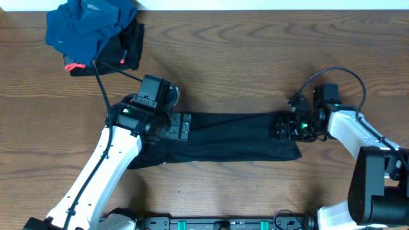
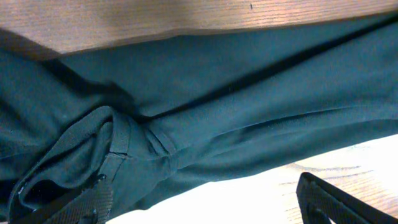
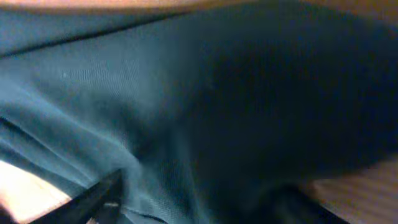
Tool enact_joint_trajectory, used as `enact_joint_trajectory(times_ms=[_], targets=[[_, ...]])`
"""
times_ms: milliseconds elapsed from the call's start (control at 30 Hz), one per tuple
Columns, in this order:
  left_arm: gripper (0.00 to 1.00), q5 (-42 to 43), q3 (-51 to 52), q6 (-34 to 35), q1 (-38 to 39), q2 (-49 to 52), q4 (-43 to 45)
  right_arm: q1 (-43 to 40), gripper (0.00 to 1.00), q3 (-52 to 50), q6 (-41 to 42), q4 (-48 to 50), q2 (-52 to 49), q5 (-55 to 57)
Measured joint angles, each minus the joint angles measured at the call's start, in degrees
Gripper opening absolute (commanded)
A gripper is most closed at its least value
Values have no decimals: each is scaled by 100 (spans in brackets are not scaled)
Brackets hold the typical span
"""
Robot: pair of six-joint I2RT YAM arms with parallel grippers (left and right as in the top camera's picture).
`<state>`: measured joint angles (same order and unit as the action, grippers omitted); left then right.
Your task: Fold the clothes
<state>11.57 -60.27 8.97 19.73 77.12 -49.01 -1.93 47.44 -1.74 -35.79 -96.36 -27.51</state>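
The clothes (image 1: pixel 236 137) are a black garment lying as a long, narrow strip across the middle of the table. My left gripper (image 1: pixel 184 126) is over the strip's left part. In the left wrist view it (image 2: pixel 202 190) stands open and wide, with the bunched hem of the clothes (image 2: pixel 249 93) by its left finger (image 2: pixel 87 205) and bare table between the fingers. My right gripper (image 1: pixel 281 126) sits at the strip's right end. In the right wrist view, folds of the clothes (image 3: pixel 186 93) fill the gap of the gripper (image 3: pixel 199 196), and its fingers still stand apart.
A dark blue garment (image 1: pixel 89 25) is heaped at the far left corner, on top of a small black piece with red-pink tags (image 1: pixel 128 54). A black cable loops from the left arm to its gripper. Bare wooden table (image 1: pixel 255 57) surrounds the strip.
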Motion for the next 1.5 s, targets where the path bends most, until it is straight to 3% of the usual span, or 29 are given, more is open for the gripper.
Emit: enact_joint_trajectory(times_ms=[167,267,333,633,767,1033,1300,1500], targets=[[95,0,0,0,0,0,-2,155,30,-96,120,57,-79,-149],[95,0,0,2,0,0,-2,164,9,-122,214,101,-103,-76],[95,0,0,2,0,0,-2,168,1,-125,361,105,-116,35],[95,0,0,2,0,0,-2,50,1,-94,1040,33,-98,299],[95,0,0,2,0,0,-2,-501,1,17,1250,-140,-96,577],[95,0,0,2,0,0,-2,-1388,1,748,1294,-1233,-249,2199],[95,0,0,2,0,0,-2,-1296,1,2138,1314,-2612,-334,3101],[95,0,0,2,0,0,0,-619,1,2492,1335,-3088,-334,3246]])
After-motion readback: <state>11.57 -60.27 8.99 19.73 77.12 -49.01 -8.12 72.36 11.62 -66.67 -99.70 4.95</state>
